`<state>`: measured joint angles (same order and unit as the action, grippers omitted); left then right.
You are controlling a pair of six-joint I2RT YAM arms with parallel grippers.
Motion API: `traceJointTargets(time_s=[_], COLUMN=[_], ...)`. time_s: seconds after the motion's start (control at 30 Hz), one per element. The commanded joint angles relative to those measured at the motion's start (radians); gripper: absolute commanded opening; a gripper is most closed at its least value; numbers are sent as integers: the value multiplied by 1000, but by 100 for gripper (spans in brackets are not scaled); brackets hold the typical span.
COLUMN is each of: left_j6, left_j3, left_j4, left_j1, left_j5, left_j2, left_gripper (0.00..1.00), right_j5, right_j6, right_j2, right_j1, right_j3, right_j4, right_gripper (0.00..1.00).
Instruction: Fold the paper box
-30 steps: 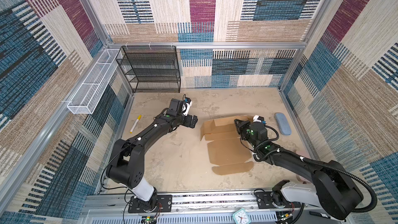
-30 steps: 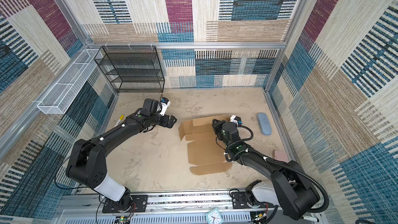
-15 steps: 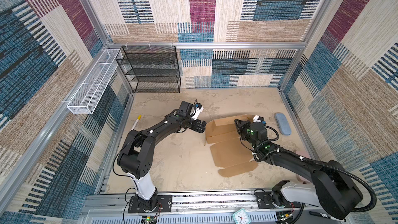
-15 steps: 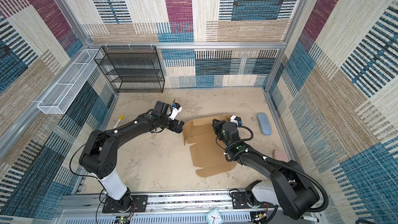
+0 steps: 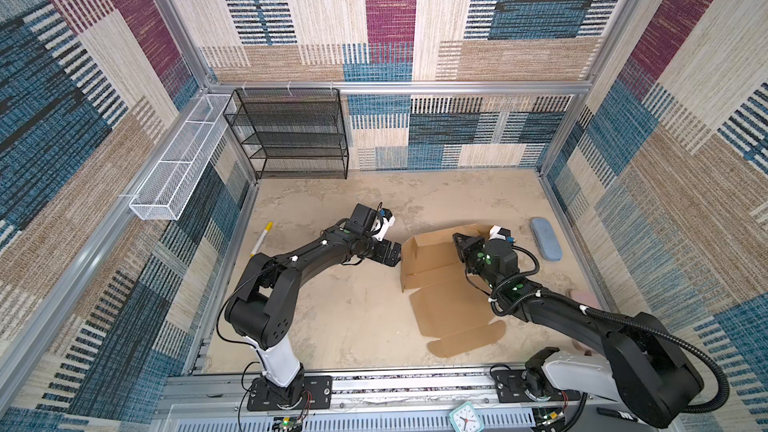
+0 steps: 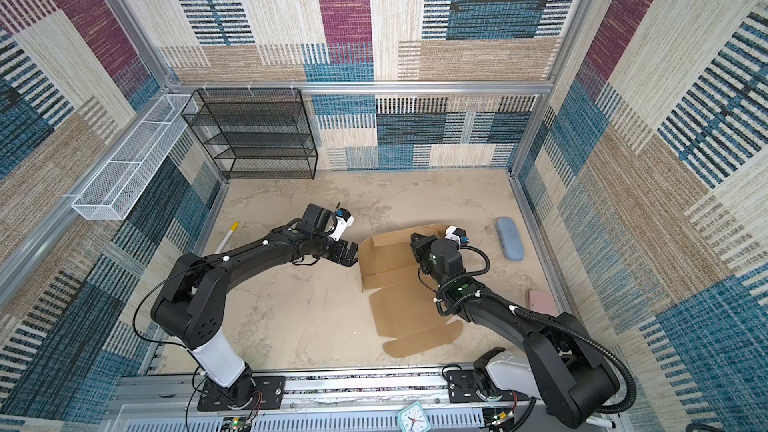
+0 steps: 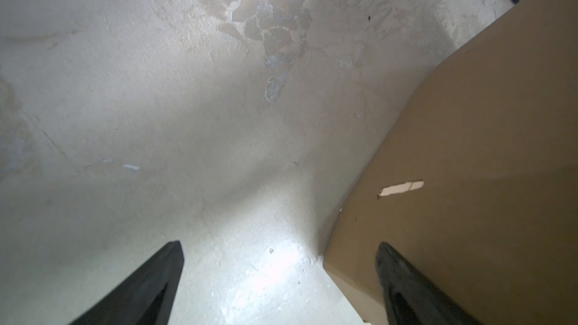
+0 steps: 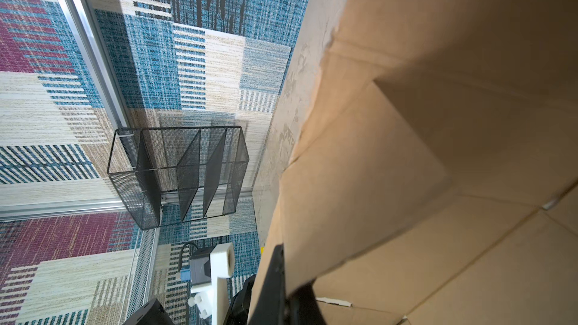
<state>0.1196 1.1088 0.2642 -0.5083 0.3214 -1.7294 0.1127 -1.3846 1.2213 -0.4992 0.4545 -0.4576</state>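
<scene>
The paper box (image 5: 449,309) (image 6: 399,309) is a brown cardboard sheet lying right of the middle, its left side wall and far wall raised. My left gripper (image 5: 395,257) (image 6: 351,253) is open at the outside of the left wall. In the left wrist view the left gripper (image 7: 280,243) has one finger (image 7: 403,286) in front of the cardboard (image 7: 469,151) and the other over bare floor. My right gripper (image 5: 458,238) (image 6: 414,236) is shut on a raised cardboard flap at the far side. The right wrist view shows this right gripper (image 8: 286,276) pinching the flap's edge (image 8: 406,182).
A black wire shelf (image 5: 291,135) stands at the back left, beside a white wire basket (image 5: 178,160) on the left wall. A white and yellow marker (image 5: 261,238) lies left. A blue case (image 5: 545,238) and a pink object (image 5: 582,295) lie right.
My left arm has swung right to the box. The box's left flaps still stand up, and the sheet has shifted slightly right. The right gripper has kept its hold.
</scene>
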Motion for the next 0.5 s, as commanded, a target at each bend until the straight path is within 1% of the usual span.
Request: traceJointTargets(time_s=[0.0, 0.17, 0.33, 0.47], left_j6=[64, 98, 118, 131], left_j3=[-28, -83, -153, -178], left_j4=[-54, -94, -157, -174], left_j1=[-10, -30, -42, -60], left_j5=[51, 65, 52, 44], left_j2=[30, 70, 113, 134], left_gripper=[99, 99, 99, 99], right_j5=[8, 16, 11, 44], right_j6=[-7, 4, 2, 20], right_j2=[-16, -43, -66, -118], right_j1=[-5, -15, -31, -55], right_j3=[-19, -35, -70, -100], right_j4=[25, 6, -45, -46], right_gripper=[0, 0, 0, 0])
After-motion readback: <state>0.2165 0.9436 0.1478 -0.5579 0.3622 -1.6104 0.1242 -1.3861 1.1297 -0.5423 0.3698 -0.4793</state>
